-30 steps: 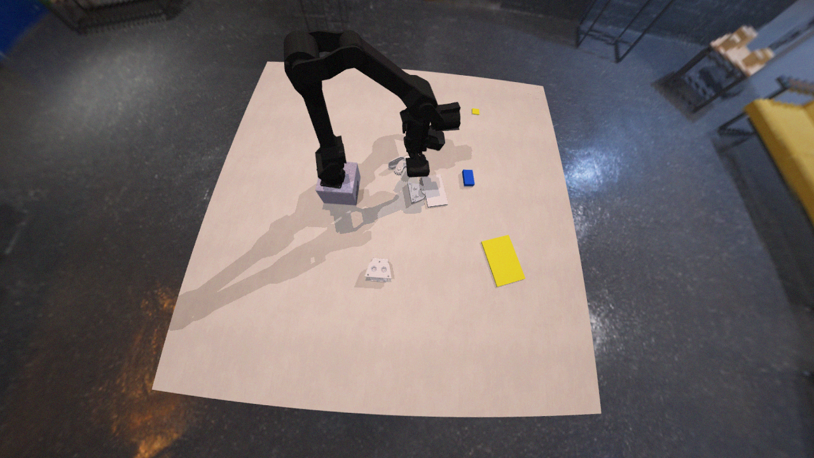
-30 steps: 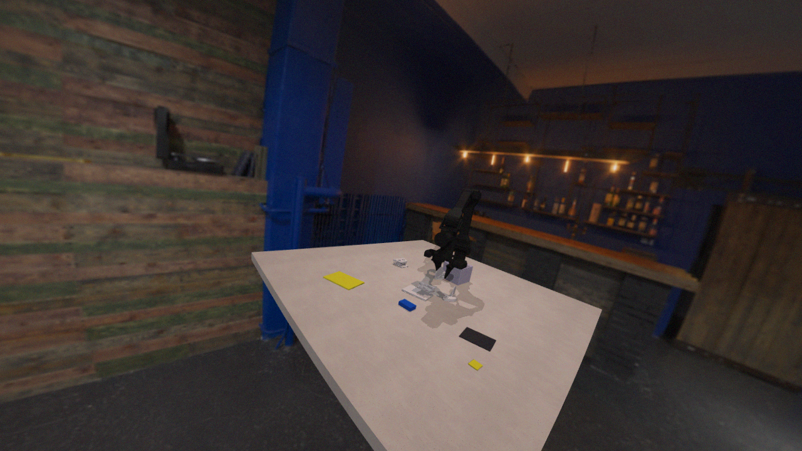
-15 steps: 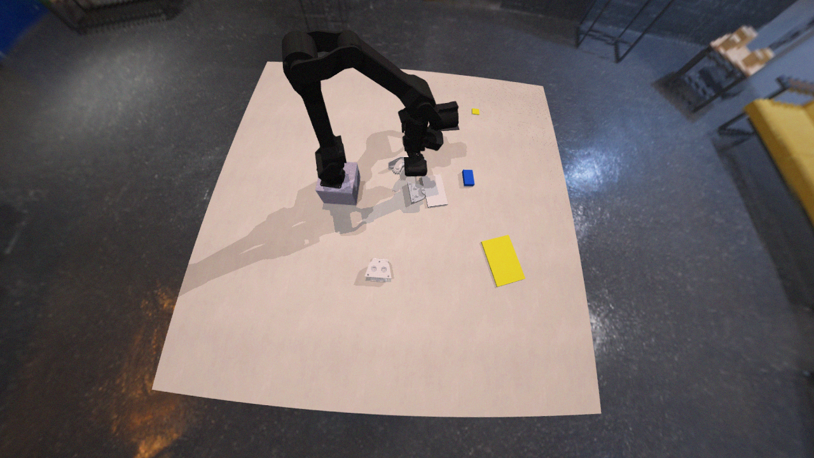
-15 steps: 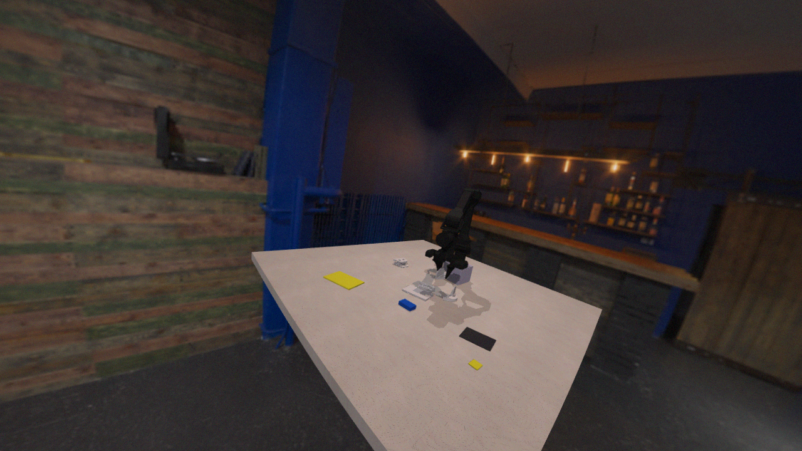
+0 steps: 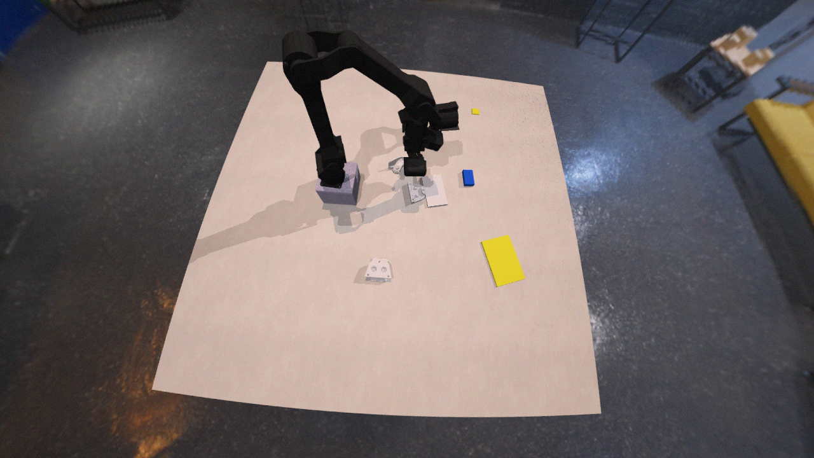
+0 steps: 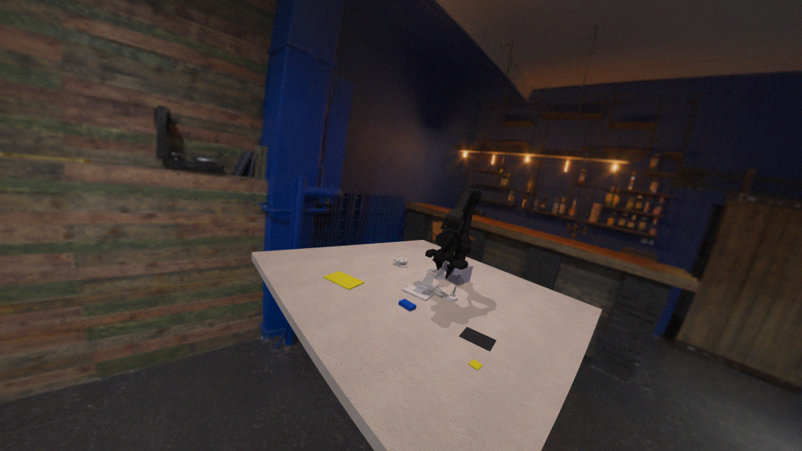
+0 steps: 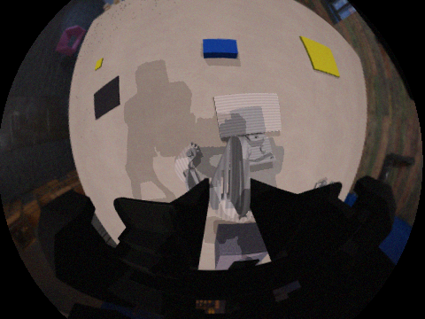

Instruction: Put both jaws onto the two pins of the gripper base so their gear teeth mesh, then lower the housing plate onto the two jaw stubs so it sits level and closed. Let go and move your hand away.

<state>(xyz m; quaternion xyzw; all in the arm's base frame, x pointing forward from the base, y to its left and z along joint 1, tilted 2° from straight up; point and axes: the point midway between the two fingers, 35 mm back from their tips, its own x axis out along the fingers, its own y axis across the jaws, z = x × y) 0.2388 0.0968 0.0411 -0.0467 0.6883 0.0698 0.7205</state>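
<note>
My gripper (image 6: 443, 273) (image 7: 225, 181) is shut on one pale grey jaw (image 7: 236, 173), held above the table near the gripper base; the hand hides it in the top view. The gripper base (image 5: 437, 194) (image 6: 413, 292) (image 7: 270, 101) lies flat, with a ribbed white part and a grey part carrying the pin area. The held jaw covers some of it in the wrist view. The other jaw (image 5: 396, 165) (image 6: 450, 296) (image 7: 182, 166) lies off the base, its gear teeth showing. The white housing plate (image 5: 378, 268) (image 6: 400, 262) lies apart, toward the front in the top view.
A blue block (image 5: 468, 177) (image 6: 406, 304) (image 7: 220, 48) lies near the base. A large yellow plate (image 5: 503, 261) (image 6: 343, 279) (image 7: 320, 58), a small yellow tile (image 5: 475, 111) (image 6: 475, 364) and a dark rectangle (image 6: 477, 338) (image 7: 107, 98) lie farther off. The arm stands on a lavender block (image 5: 341, 195) (image 6: 463, 275).
</note>
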